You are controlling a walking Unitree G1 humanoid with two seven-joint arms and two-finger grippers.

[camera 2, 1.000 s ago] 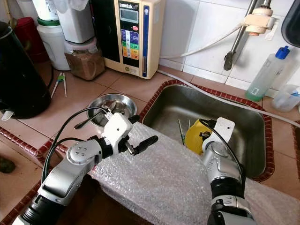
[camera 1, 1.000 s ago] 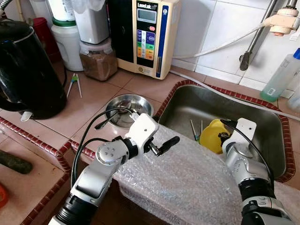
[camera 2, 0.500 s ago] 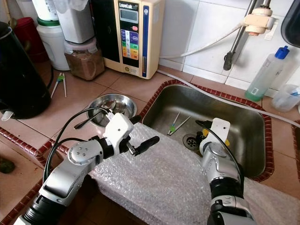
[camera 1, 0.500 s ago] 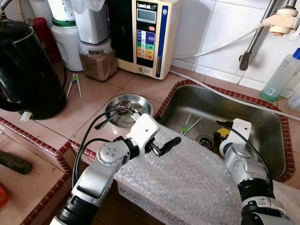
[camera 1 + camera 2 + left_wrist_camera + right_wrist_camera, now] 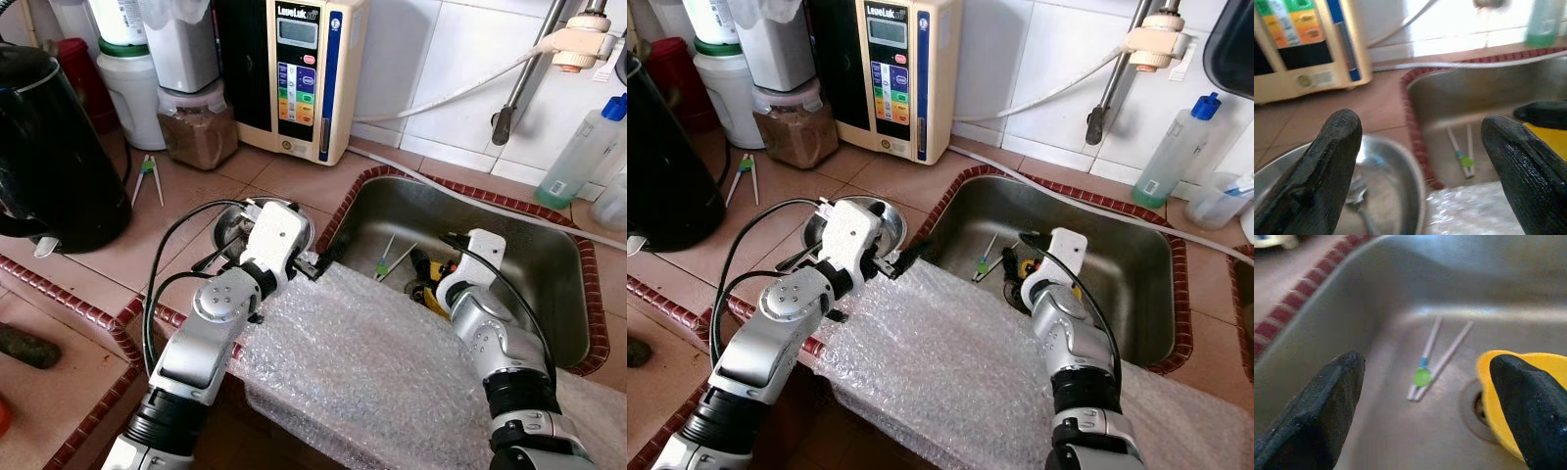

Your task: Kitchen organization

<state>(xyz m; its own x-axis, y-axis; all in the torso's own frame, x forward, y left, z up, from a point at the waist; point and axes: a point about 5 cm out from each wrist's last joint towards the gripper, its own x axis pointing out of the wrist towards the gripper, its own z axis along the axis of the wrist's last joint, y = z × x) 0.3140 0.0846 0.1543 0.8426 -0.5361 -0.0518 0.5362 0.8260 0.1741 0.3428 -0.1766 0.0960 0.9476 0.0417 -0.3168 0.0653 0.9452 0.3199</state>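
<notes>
The right gripper (image 5: pixel 1425 396) hangs low inside the steel sink (image 5: pixel 549 284), fingers spread wide with nothing between them; the pale chopsticks with a green joint (image 5: pixel 1431 363) lie on the sink floor straight ahead at its 12 o'clock, and a yellow bowl (image 5: pixel 1508 382) sits over the drain at about 3 o'clock. The left gripper (image 5: pixel 1420 161) hovers over the bubble wrap (image 5: pixel 382 372) at the sink's near rim, also wide open and empty, with the small steel bowl (image 5: pixel 235 227) at its 9 o'clock.

Brushed steel sink (image 5: pixel 549 257), bubble wrap (image 5: pixel 372 362)
</notes>
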